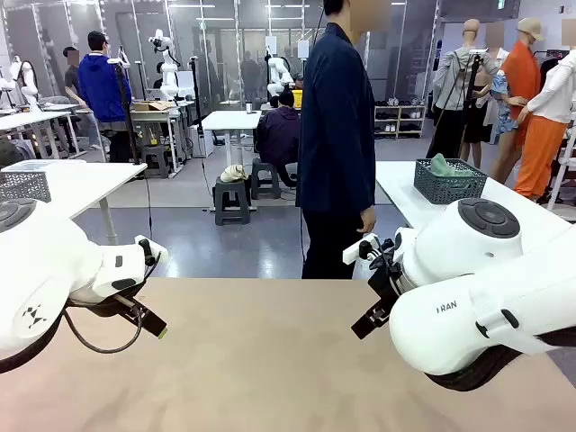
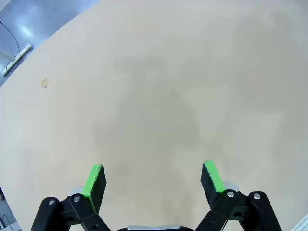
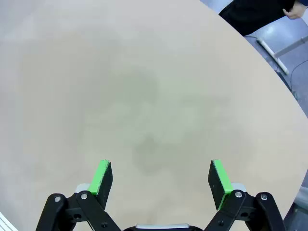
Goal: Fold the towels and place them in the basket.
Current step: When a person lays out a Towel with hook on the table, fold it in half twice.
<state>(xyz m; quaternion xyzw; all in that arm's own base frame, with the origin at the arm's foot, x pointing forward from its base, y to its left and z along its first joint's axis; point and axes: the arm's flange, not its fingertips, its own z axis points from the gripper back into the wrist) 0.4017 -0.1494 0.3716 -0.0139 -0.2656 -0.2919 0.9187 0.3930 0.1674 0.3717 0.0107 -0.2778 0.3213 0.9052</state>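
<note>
On the left side, the left gripper [image 2: 154, 175], black with green pads, hangs above the beige wooden table top [image 1: 261, 360]; its jaws are wide apart and hold nothing. In the middle, beyond the table's far edge, a person in a dark blue jacket [image 1: 335, 135] stands side-on. The right gripper [image 3: 161, 173] hangs above the same table top, its jaws also wide apart and holding nothing. Farther right, on a white side table [image 1: 396, 184], stands the dark grey perforated plastic basket [image 1: 447, 187], and a green terry towel [image 1: 441, 166] lies bunched inside it.

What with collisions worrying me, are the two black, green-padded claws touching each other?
Apart. Front view: a broad stretch of beige tabletop separates left claw and right claw.
</note>
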